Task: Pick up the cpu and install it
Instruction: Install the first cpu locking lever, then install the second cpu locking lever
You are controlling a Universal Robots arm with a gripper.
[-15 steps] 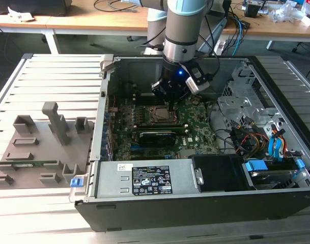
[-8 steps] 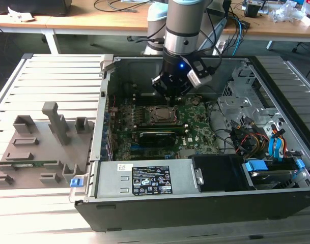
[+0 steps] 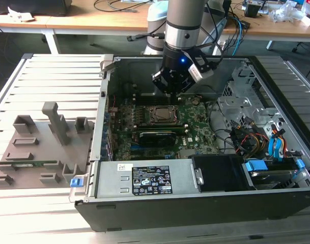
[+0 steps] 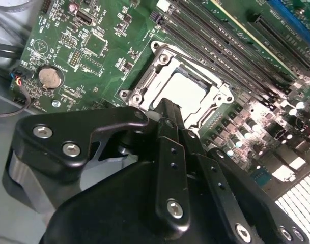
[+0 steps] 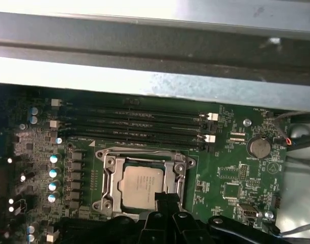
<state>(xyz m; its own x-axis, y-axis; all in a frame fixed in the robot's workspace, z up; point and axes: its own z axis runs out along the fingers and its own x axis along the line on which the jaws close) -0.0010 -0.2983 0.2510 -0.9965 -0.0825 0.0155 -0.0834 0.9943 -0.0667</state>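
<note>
Gripper (image 4: 167, 109) housing fills the near foreground in both wrist views; fingers look pressed together with nothing between them, tips just above one edge of the cpu (image 5: 140, 185). The cpu sits flat inside the socket (image 5: 144, 178) frame on the motherboard (image 3: 160, 127), so placement looks done; whether the retention frame is latched can't be told. In the exterior view the arm (image 3: 182, 30) hangs near vertical over the open case (image 3: 205, 152), wrist pointing down at the socket. Parts tray (image 3: 43, 147) lies at the exterior view's left.
</note>
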